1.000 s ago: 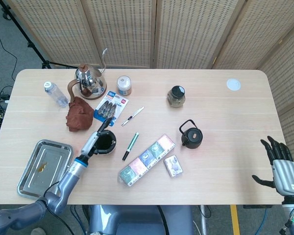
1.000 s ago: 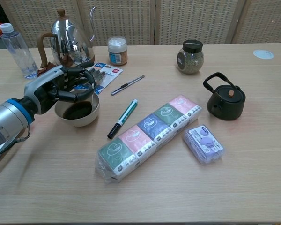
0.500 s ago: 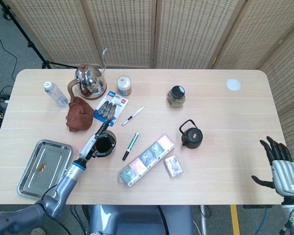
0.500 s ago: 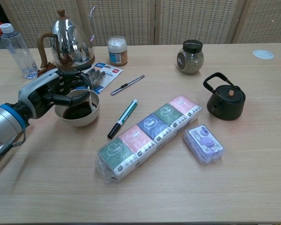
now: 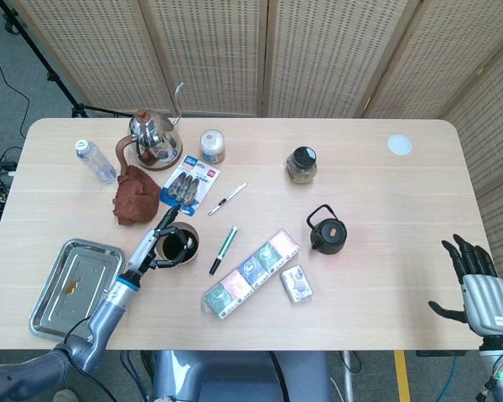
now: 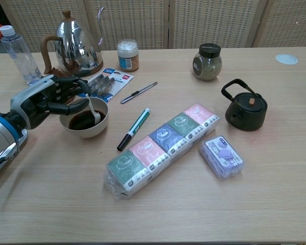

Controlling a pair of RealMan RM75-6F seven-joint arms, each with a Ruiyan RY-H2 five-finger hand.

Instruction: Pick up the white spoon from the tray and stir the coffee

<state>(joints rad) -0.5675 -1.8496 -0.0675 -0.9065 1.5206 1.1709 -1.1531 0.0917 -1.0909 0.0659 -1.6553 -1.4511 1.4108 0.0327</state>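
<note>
Pulls back toward the near-left edge, that left hand (image 6: 43, 99), uncovering more of the round cream bowl of dark coffee (image 6: 84, 120) than half a second ago, while nothing else on the pale wooden table (image 6: 204, 204) shifts. Holds the slim white spoon (image 6: 93, 109) by its handle tip between thumb and fingers, with the spoon leaning up out of the coffee and its bowl end down against the inner right wall. Hangs apart at the near-right table edge in the head view, the right hand (image 5: 480, 283), fingers spread and gripping nothing. Sits well left of the bowl, a rectangular steel tray (image 5: 46, 306), bare of any spoon. Stands behind the bowl a shiny gooseneck kettle (image 6: 76, 46), a blue blister pack (image 6: 108, 81) just beside the left hand. Lies to the right of the bowl a green-and-black marker pen (image 6: 133, 128), then a wrapped row of coloured tissue packs (image 6: 160, 148), and a small black cast-iron teapot (image 6: 245, 109) further right.
</note>
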